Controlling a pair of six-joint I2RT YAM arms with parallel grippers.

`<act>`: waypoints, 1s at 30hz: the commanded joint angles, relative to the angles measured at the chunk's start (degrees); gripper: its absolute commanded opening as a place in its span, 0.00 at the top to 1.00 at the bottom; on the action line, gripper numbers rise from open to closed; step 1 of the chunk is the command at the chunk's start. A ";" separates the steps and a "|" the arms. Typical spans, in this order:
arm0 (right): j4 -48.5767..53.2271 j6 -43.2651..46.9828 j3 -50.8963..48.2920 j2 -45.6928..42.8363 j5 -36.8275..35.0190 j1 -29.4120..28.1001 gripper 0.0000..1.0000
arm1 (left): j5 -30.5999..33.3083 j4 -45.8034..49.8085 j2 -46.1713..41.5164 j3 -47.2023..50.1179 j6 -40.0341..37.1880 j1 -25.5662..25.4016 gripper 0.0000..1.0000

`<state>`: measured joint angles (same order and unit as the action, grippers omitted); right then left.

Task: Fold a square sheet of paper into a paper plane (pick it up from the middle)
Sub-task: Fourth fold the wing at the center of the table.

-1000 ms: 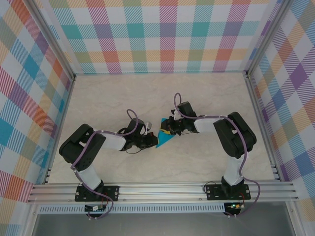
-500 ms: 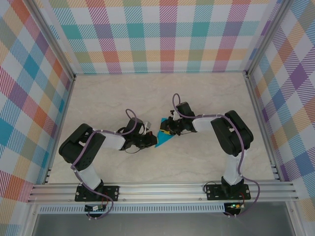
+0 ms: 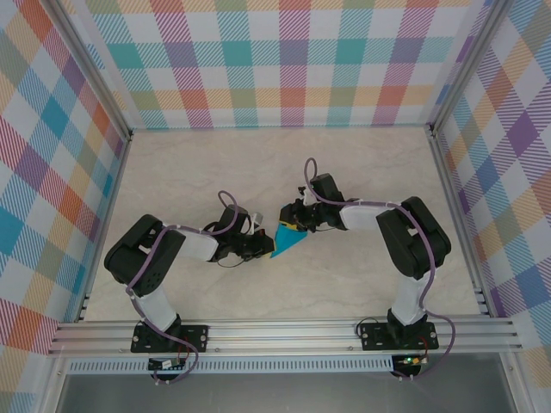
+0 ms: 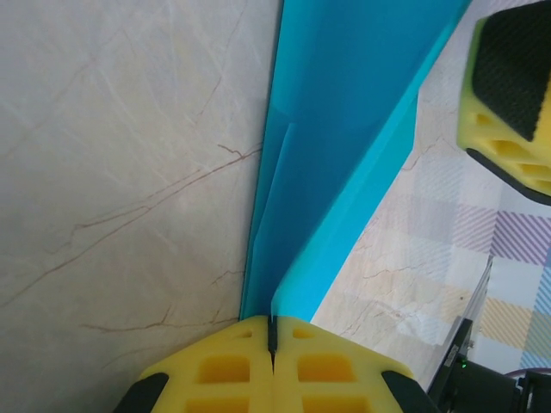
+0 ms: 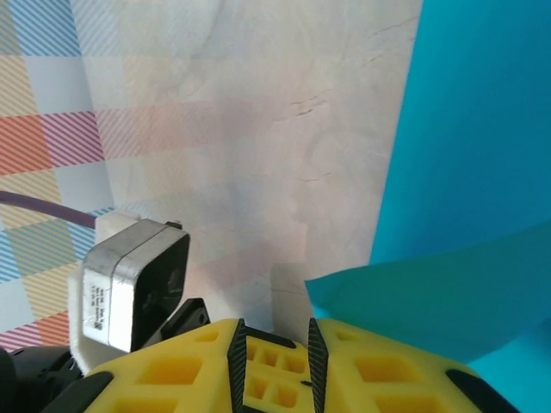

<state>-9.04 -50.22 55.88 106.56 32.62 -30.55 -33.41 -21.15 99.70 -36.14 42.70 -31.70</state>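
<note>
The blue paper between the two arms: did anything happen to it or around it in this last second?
The right gripper slid slightly left and farther from the arm bases, covering more of the blue paper; its jaws stand a little apart with nothing between them. The left gripper stayed shut on the paper's edge, and the paper kept its place.
</note>
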 commanded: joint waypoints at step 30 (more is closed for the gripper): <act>2.61 0.94 2.34 9.01 -0.96 -0.40 0.73 | 0.36 4.31 2.00 -1.48 -1.76 0.50 1.00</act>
<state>-8.91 -50.33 57.82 113.14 33.63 -30.83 -33.63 -20.25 100.03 -36.67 42.81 -31.66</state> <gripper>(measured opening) 0.275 0.045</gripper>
